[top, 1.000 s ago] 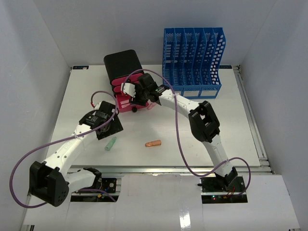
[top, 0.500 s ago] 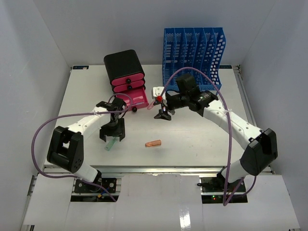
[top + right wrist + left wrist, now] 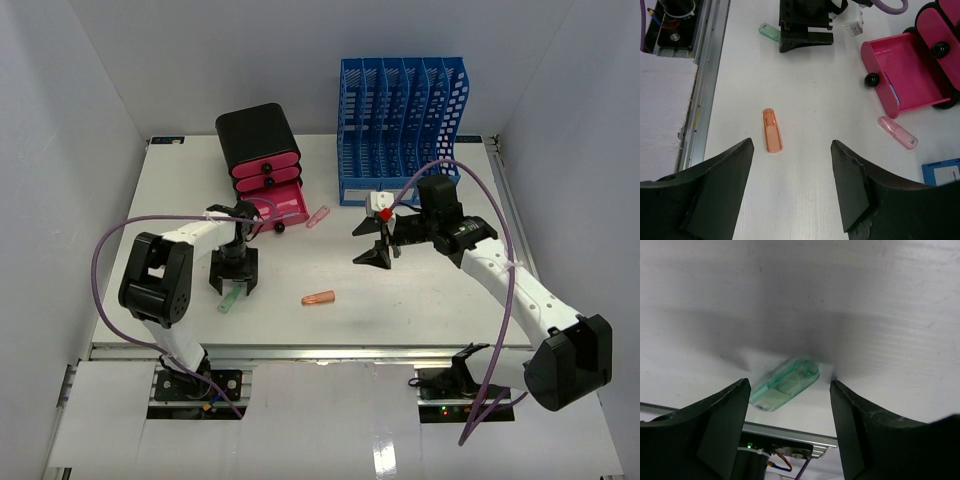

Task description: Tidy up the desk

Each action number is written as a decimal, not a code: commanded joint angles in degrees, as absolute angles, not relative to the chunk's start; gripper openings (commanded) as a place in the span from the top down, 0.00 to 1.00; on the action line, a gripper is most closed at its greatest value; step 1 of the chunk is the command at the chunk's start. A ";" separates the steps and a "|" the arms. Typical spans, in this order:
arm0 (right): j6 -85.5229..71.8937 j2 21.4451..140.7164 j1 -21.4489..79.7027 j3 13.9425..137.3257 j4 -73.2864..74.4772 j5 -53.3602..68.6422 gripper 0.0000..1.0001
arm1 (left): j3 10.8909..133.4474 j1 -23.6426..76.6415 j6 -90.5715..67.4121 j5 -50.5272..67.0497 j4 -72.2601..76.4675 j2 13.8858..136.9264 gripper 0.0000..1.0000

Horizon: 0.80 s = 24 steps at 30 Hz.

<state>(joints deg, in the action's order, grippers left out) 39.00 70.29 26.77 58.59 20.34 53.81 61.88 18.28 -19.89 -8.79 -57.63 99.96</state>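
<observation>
The desk (image 3: 420, 300) spans the whole view under both arms, with its metal rail along the near edge.

Against the view from half a second ago, the right gripper (image 3: 368, 245) has pulled away from the open pink drawer (image 3: 283, 207) and now hangs over the middle of the desk, in front of the blue file rack (image 3: 400, 130). Its fingers stand wide and hold nothing. A pink capsule (image 3: 318, 217) lies on the desk just right of the drawer.

The left gripper (image 3: 236, 287) has stayed over the green capsule (image 3: 784, 384), and its arm has folded in closer. Its fingers straddle the capsule. We see a gap on each side, so nothing is gripped.

The green capsule and the orange capsule (image 3: 319, 297) lie where they lay before. The black box (image 3: 258, 135) is also unmoved.
</observation>
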 commanded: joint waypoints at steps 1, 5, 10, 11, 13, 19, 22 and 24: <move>37.20 69.05 24.04 57.21 17.43 60.45 0.30 | 60.36 15.52 -17.51 -6.47 -54.07 98.05 0.24; 36.92 68.49 23.32 56.88 17.31 61.24 0.30 | 58.63 13.49 -17.06 -1.77 -52.60 98.90 0.33; 35.84 67.75 21.71 55.83 16.02 62.31 0.30 | 56.66 12.78 -17.82 2.24 -51.75 99.56 0.48; 35.63 67.58 21.23 55.58 15.72 62.56 0.30 | 56.08 12.65 -18.17 2.33 -51.68 99.16 0.53; 35.41 67.55 20.57 55.33 15.40 62.92 0.30 | 55.46 12.38 -18.74 2.41 -51.64 98.55 0.61; 35.69 67.15 19.42 53.70 15.30 62.65 0.30 | 55.38 12.22 -20.91 3.48 -51.06 94.47 0.89; 38.31 66.24 19.42 52.24 16.46 61.19 0.30 | 55.30 12.22 -22.91 7.48 -48.30 90.17 0.98; 39.72 65.70 19.42 51.63 17.58 60.68 0.31 | 55.20 12.22 -25.22 12.76 -43.38 85.37 1.00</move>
<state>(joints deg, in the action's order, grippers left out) 36.67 68.00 19.60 53.05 16.58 60.81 55.34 12.47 -20.91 3.98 -52.43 94.71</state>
